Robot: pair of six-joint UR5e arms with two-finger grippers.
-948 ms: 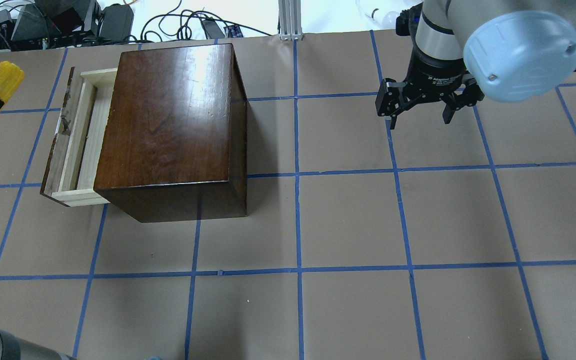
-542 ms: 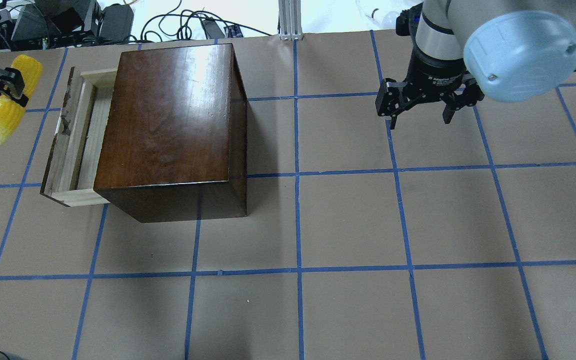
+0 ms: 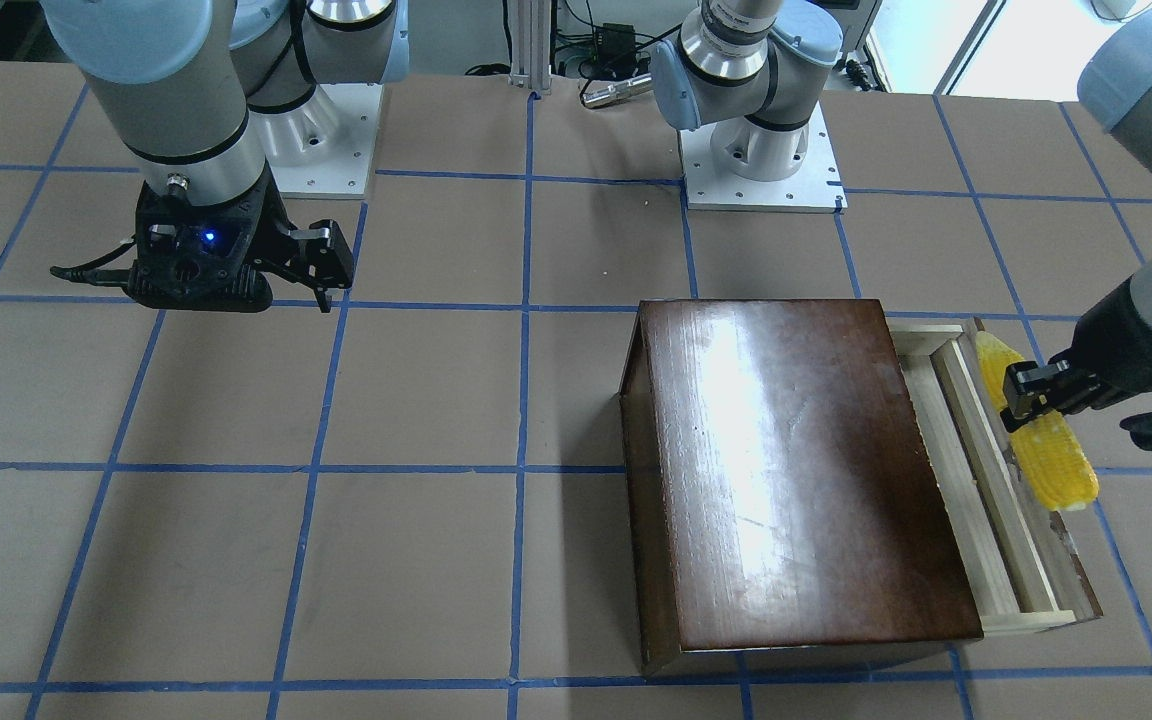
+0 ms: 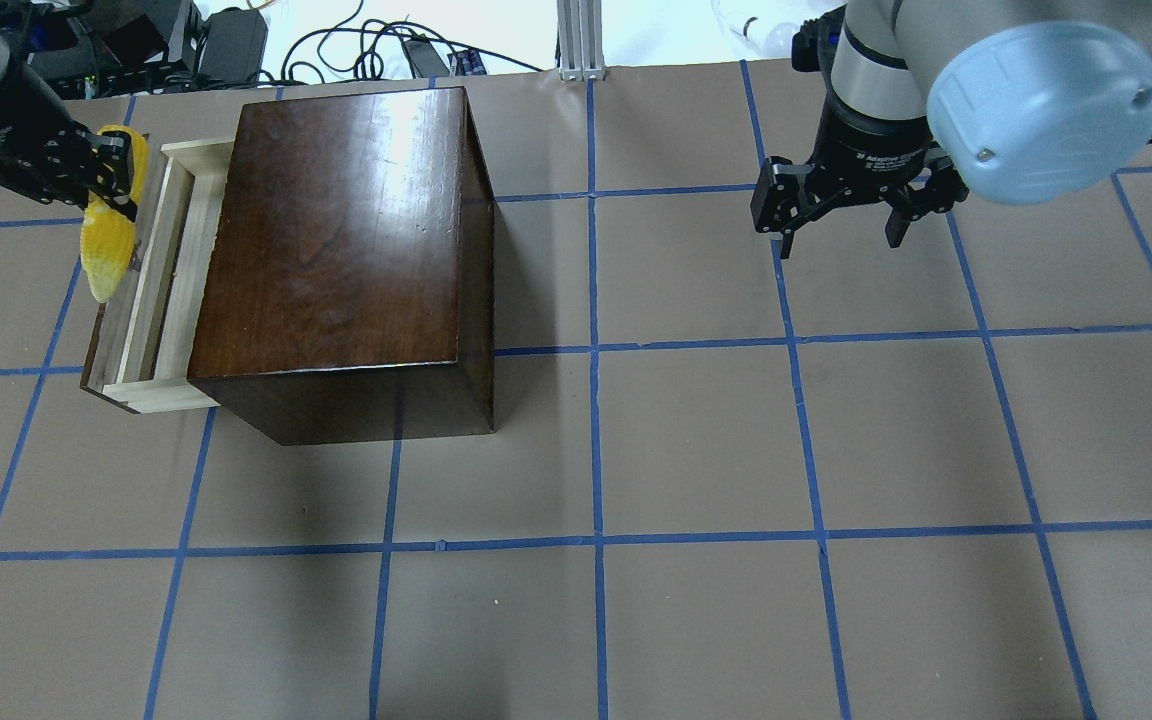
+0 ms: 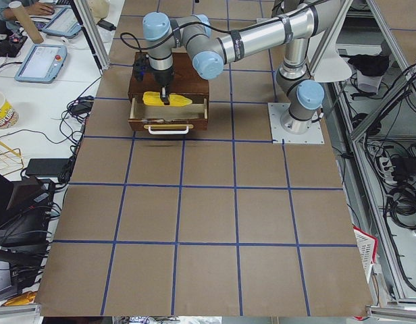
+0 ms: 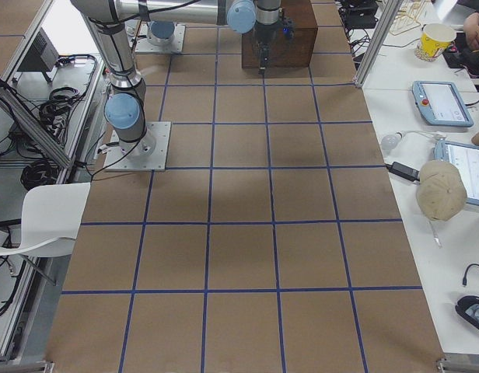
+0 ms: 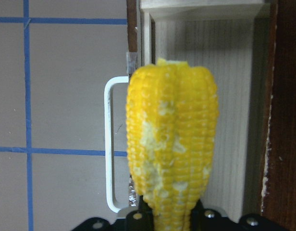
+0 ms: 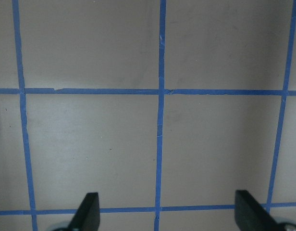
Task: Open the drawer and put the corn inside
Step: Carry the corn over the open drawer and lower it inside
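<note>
Now our left jaws, clamped on the small yellow plastic corn cob point(image 4: 101, 255), have carried it in over the chipped front edge of the open pale-wood drawer point(image 4: 176, 270); our right jaws hang spread above the brown desk point(image 4: 736, 450), well apart.

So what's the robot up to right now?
The left gripper is shut on the corn, holding it above the front edge of the drawer, which is pulled partway out of the dark wooden box. The corn is not inside yet. The right gripper hangs open over the table, holding nothing.
</note>
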